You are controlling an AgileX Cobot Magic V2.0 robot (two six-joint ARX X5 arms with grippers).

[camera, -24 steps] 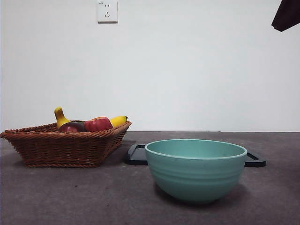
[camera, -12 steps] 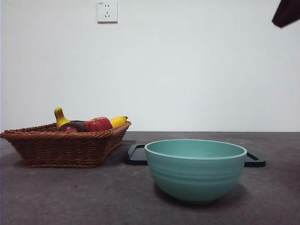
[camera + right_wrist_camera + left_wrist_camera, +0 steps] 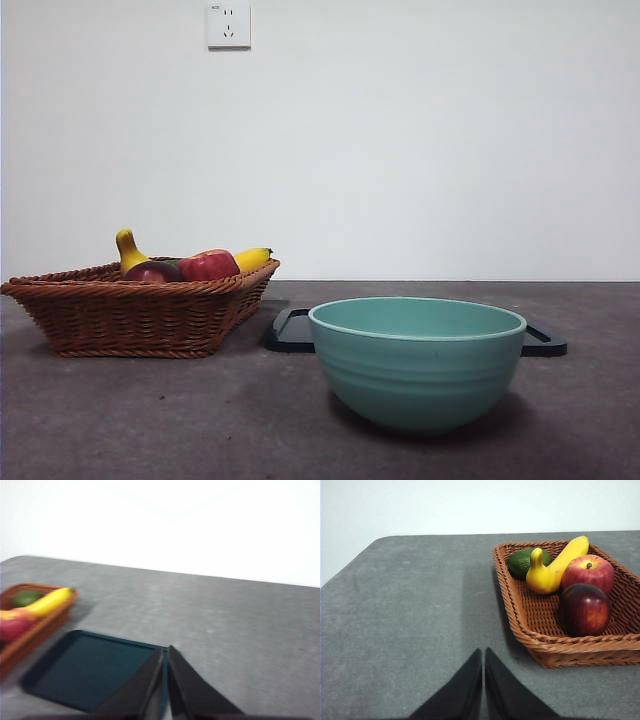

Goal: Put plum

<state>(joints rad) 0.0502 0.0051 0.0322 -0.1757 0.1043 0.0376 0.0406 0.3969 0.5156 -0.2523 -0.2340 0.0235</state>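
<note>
The plum (image 3: 585, 609) lies in the wicker basket (image 3: 520, 625), at the corner nearest the left wrist camera, touching or just beside the red apple (image 3: 588, 571). Behind these lie a yellow banana (image 3: 555, 569) and a dark green fruit (image 3: 522, 561), probably an avocado. In the front view the plum (image 3: 152, 272) shows only as a dark dome above the basket rim (image 3: 130, 305), with the apple (image 3: 209, 265) beside it; the green fruit is mostly hidden there.

The left gripper (image 3: 483, 655) hangs over bare table (image 3: 410, 610) beside the basket, jaws pressed together, holding nothing. The right gripper (image 3: 165, 652) is above the dark tray (image 3: 90, 672), jaws likewise together and empty. That view is blurred, so basket contents are hard to resolve.

In the front view, a teal bowl (image 3: 418, 360) stands in front of the tray (image 3: 290, 330) and covers most of it. Neither arm appears in this view.
</note>
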